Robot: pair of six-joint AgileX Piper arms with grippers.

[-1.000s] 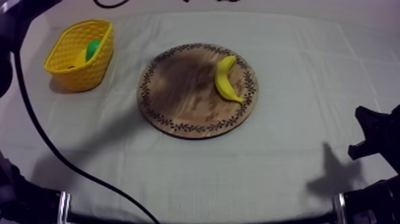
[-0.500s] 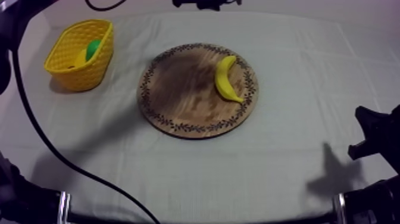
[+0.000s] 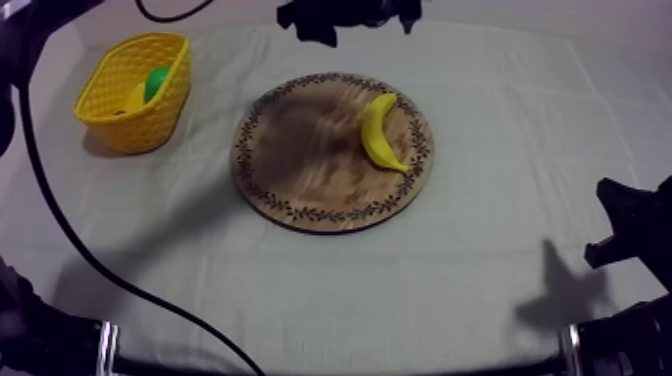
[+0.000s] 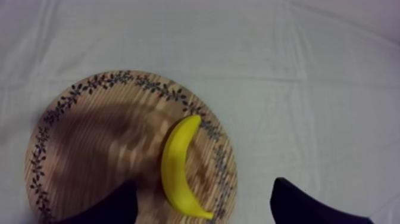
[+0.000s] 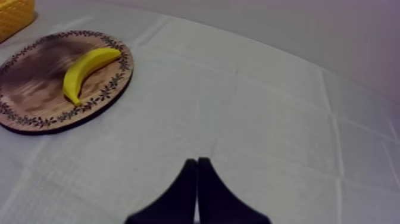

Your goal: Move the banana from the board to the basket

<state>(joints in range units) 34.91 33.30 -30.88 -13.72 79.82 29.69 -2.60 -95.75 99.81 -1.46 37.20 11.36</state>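
Note:
A yellow banana (image 3: 378, 132) lies on the right half of the round wooden board (image 3: 300, 150), which sits mid-table. The yellow basket (image 3: 135, 125) stands at the far left. My left arm (image 3: 345, 14) hangs over the far table edge behind the board. Its gripper (image 4: 203, 187) is open above the board's rim, one black finger (image 4: 116, 205) on either side of the banana (image 4: 177, 167), apart from it. My right gripper (image 5: 196, 167) is shut on nothing, low over bare cloth well to the right of the board (image 5: 36, 89) and banana (image 5: 89, 67).
Inside the basket lie a green toy fruit (image 3: 156, 82) and something yellow beside it. My right arm (image 3: 625, 225) rests at the near right table edge. A black cable (image 3: 60, 215) curves over the left side. Bare cloth (image 3: 500, 250) stretches right of the board.
My left arm's dark shape has come in over the far table edge behind the board. Banana, board, basket and right arm have not moved.

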